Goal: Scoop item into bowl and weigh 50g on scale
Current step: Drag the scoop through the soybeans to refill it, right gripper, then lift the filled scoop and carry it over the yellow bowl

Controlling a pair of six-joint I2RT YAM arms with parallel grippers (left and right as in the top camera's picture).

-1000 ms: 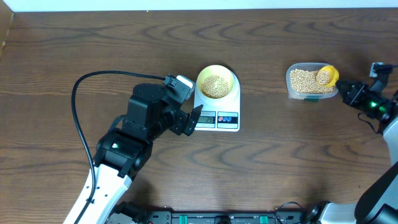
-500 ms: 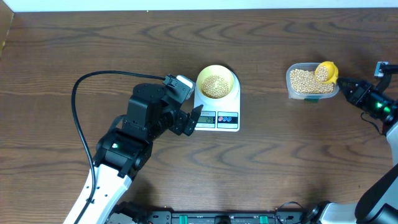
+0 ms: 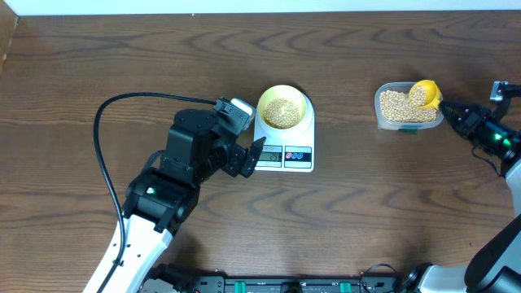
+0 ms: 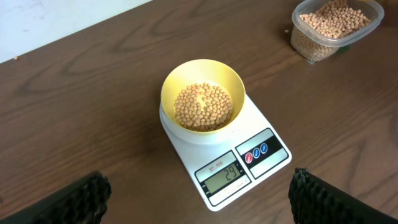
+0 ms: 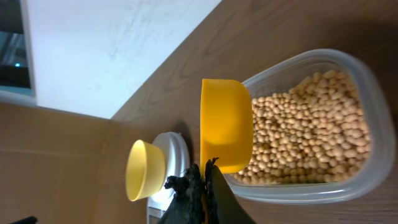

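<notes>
Left tool [image 3: 253,157] is released: fingers [image 4: 68,199] spread wide, holding nothing, well above the counter [image 3: 366,220] just beside the front left corner of the scale [image 4: 211,152]. No fingertip touches the scale edge.

Right tool [image 3: 450,111] is clenched on the handle end of a yellow scoop [image 5: 225,124] at the far right of the counter. The wrist view shows the fingers pinched tight together there. The scoop cup is over the tub [image 5: 379,124], at its far right corner in the overhead view. It is seen side-on in the wrist view, but the overhead view shows beans inside it.

Beans are in three places:
- A heap in the clear tub [image 5: 311,130], filling most of it.
- A layer covering the bottom of the bowl [image 4: 203,106].
- Some in the scoop cup.

The pale yellow bowl [image 4: 180,78] sits upright on the scale's weighing plate, toward the back, clear of the screen and buttons. The display [image 4: 224,176] looks like it reads 29. The scale is at mid-counter, well apart from the tub.
</notes>
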